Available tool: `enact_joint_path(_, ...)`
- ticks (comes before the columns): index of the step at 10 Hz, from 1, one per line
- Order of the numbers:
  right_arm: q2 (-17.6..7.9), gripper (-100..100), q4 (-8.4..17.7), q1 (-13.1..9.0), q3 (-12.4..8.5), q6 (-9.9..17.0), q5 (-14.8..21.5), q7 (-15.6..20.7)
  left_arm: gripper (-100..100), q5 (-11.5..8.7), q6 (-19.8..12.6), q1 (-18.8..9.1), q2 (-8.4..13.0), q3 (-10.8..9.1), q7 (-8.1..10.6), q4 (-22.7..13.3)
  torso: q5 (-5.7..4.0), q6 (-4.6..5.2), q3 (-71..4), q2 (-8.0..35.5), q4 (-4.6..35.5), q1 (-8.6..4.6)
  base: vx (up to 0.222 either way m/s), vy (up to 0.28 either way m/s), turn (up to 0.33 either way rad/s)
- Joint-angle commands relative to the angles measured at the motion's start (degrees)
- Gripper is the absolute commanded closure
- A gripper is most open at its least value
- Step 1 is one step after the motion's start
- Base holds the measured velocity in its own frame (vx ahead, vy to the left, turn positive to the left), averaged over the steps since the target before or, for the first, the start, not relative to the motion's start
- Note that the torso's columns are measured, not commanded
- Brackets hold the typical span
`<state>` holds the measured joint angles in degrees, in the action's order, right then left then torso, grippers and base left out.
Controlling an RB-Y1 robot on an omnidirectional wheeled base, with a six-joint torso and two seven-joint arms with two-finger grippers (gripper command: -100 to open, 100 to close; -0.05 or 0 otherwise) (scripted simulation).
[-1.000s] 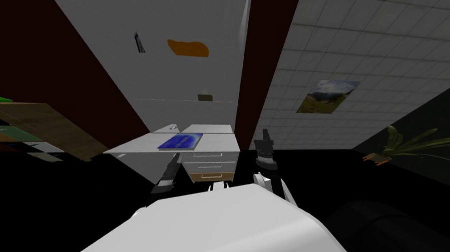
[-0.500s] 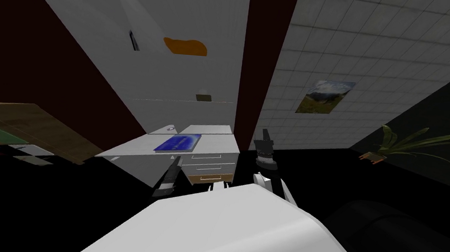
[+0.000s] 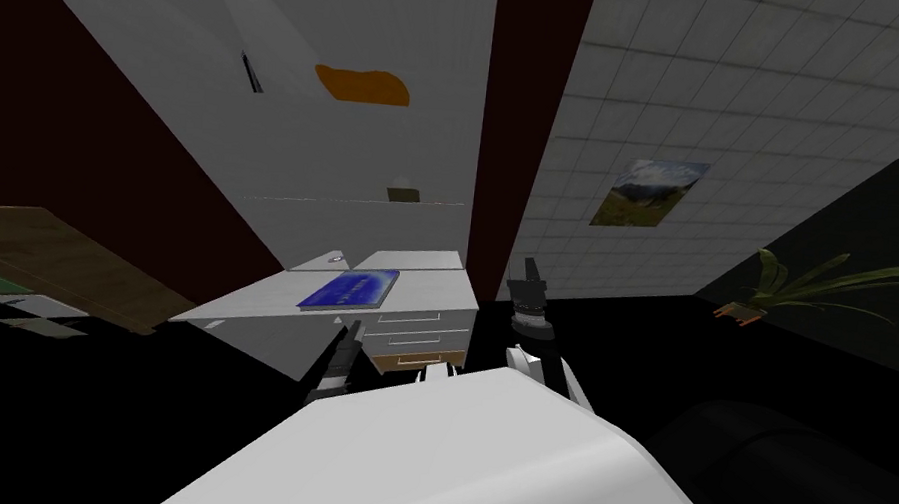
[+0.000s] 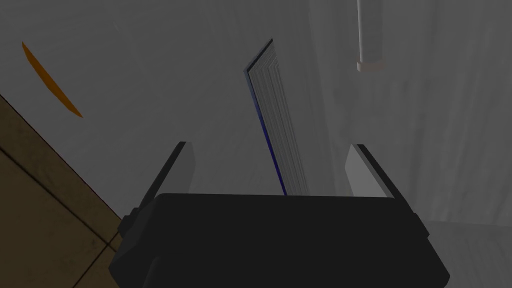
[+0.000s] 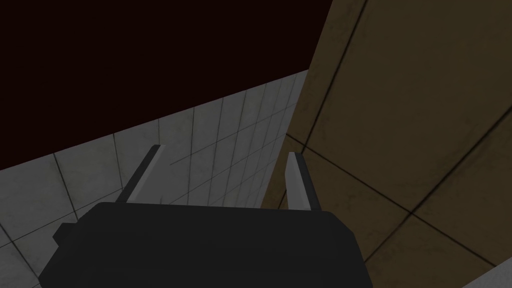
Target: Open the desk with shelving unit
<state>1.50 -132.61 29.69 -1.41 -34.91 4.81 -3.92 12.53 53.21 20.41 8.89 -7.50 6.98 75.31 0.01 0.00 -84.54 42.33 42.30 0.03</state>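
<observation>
The table [image 3: 431,268], pale grey with a tall white shelf unit [image 3: 375,148] rising behind it, stands at twelve o'clock from me, close in. Its drawers [image 3: 420,324] stack on the front at about two o'clock from the left pincer [image 3: 348,330]. The upper ones look flush. The lowest band [image 3: 419,358] shows brown, and I cannot tell whether that is a drawer front or a drawer drawn out a little. I judge the opening not yet begun: neither arm is on a handle, so the reach, the grip and the pull are all left to do.

A brown wooden piece of furniture [image 3: 66,259] lies at nine o'clock from the table, well apart. A long-leaved plant [image 3: 801,287] sits far off at three o'clock, and a framed picture [image 3: 651,193] hangs at one o'clock on the tiled wall. None of these crowds the drawer front.

A blue book [image 3: 351,288] lies flat on the table top, at twelve o'clock from the left pincer. The left wrist view sees it edge-on [image 4: 277,135], straight ahead of the left pincer [image 4: 272,167], whose blades stand wide apart and hold nothing. It points at the table top rather than the drawers, so it likely needs to swing toward them.

The right pincer [image 3: 531,269] is raised at three o'clock, just beside the table's right edge; its blades [image 5: 222,175] are likewise spread and empty.

An orange object [image 3: 362,85] sits high on the shelf unit at twelve o'clock.
</observation>
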Motion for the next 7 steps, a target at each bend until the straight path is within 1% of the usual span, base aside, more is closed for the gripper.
enact_joint_path(1, 0.00, 0, 0.00, 0.00, 0.00, 0.00, 0.00, 0.00, -100, 0.35, 1.73, -0.86, -0.19, -0.54, 0.50, -3.56, -0.01, 0.01, -0.04, -0.07, -0.01, -0.02, 0.038, -0.009, -0.014)
enact_joint_path(2, 0.00, 0, 0.00, 0.00, 0.00, 0.00, 0.00, 0.00, -100, 0.62, 2.85, -1.19, -0.53, -0.79, 0.70, -5.62, -0.01, 0.00, -0.04, -0.05, -0.02, -0.03, 0.036, -0.009, -0.027)
enact_joint_path(3, 0.00, 0, 0.00, 0.00, 0.00, 0.00, 0.00, 0.00, -100, 0.87, 3.90, -1.50, -0.92, -1.04, 0.89, -6.91, -0.01, 0.00, -0.03, -0.04, -0.01, -0.04, 0.049, -0.013, -0.033)
enact_joint_path(4, 0.00, 0, 0.00, 0.00, 0.00, 0.00, 0.00, 0.00, -100, 0.87, 3.90, -1.50, -0.92, -1.04, 0.89, -7.58, -0.01, 0.01, -0.04, -0.07, -0.02, -0.04, 0.037, -0.009, -0.010)
enact_joint_path(7, 0.00, 0, 0.00, 0.00, 0.00, 0.00, 0.00, 0.00, -100, 1.54, 6.69, -2.31, -2.32, -1.69, 1.39, -12.54, -0.01, 0.00, -0.02, -0.03, -0.01, -0.03, 0.035, -0.009, -0.026)
